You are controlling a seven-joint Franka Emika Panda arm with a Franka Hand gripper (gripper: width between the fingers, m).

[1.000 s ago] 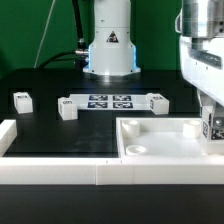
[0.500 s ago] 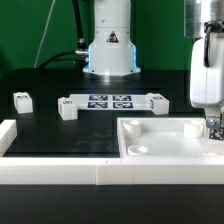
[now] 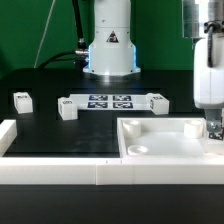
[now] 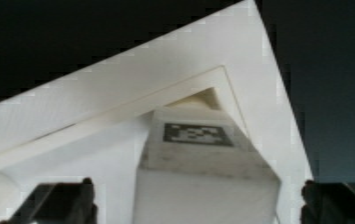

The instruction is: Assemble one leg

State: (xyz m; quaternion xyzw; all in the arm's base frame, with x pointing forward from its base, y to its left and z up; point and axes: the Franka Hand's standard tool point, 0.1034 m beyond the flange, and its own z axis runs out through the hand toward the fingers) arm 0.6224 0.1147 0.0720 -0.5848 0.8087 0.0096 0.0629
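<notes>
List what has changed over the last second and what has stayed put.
The gripper has stayed at the same height over the panel's corner on the exterior view's right and shifted slightly that way, carrying the leg with it; the leg now sits at the panel. The three loose legs and the marker board have not moved.

Black table (image 3: 50,130) carries three loose legs (image 3: 22,99) (image 3: 67,108) (image 3: 157,101), marker board (image 3: 110,101) between them, white panel (image 3: 165,140), white border rail (image 3: 60,172).

A robotics lab: marker board (image 3: 110,101) on black table (image 3: 60,135), arm base (image 3: 109,45).
</notes>
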